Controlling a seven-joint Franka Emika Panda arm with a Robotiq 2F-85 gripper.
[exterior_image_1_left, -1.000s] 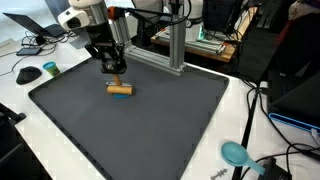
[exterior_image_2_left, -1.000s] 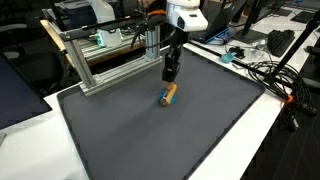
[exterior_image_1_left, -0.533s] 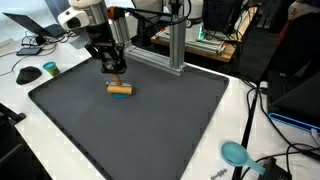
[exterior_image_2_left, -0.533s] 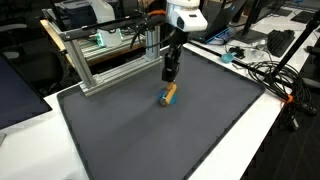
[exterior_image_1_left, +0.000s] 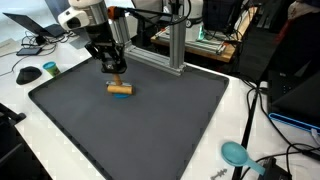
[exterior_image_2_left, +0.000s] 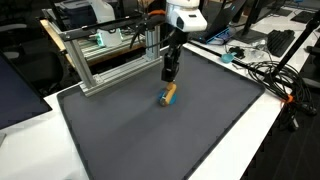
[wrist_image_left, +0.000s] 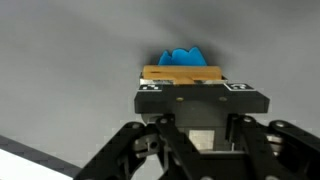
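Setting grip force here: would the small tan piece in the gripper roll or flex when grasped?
The tan piece looks small beside the gripper, so it is probably light. It is held in the gripper and seems rounded, so a sideways push might roll it. It looks like rigid wood in the wrist view, so it is likely stiff.

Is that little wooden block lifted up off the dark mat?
Yes, the wooden block is held above the dark mat, between the gripper's fingers.
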